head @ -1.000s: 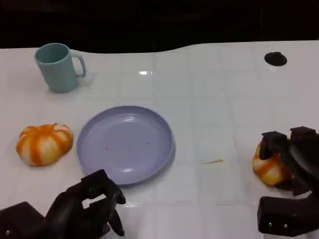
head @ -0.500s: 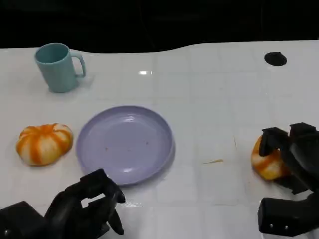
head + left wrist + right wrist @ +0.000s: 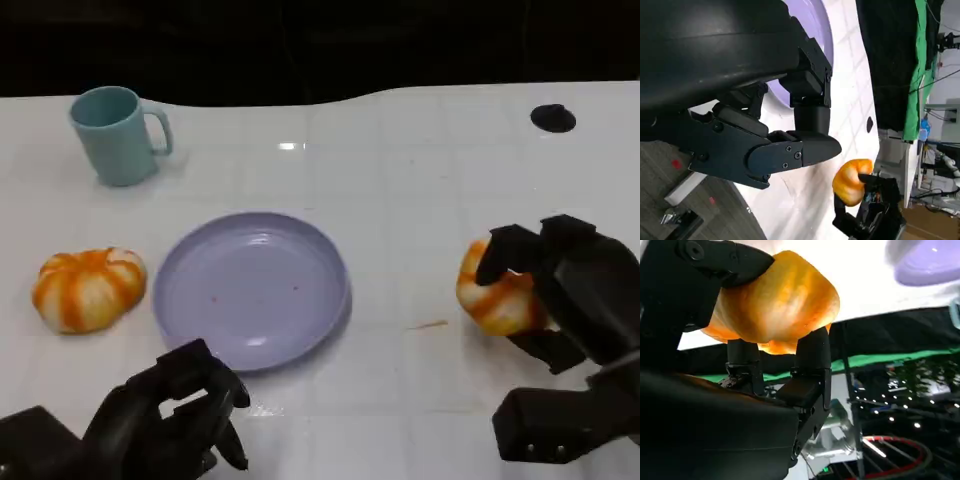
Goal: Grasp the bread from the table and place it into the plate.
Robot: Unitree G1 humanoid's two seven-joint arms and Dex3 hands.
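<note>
My right hand [image 3: 575,295] grips an orange-and-white striped bread [image 3: 497,290] and holds it off the table, to the right of the lilac plate [image 3: 250,290]. In the right wrist view the fingers [image 3: 812,357] wrap the bread [image 3: 775,305], with the plate [image 3: 930,262] beyond. A second similar bread [image 3: 88,288] lies on the table left of the plate. My left hand [image 3: 170,415] hovers near the plate's front edge, holding nothing, fingers loosely bent. The left wrist view shows that hand [image 3: 765,125], the plate's rim [image 3: 825,25] and the held bread [image 3: 852,180].
A teal mug [image 3: 115,135] stands at the back left of the white table [image 3: 420,200]. A small black round hole [image 3: 552,118] sits at the back right. Bare tabletop lies between the plate and my right hand.
My right hand has lifted the bread and carried it left, toward the plate. The left hand, plate, mug and other bread have stayed put.
</note>
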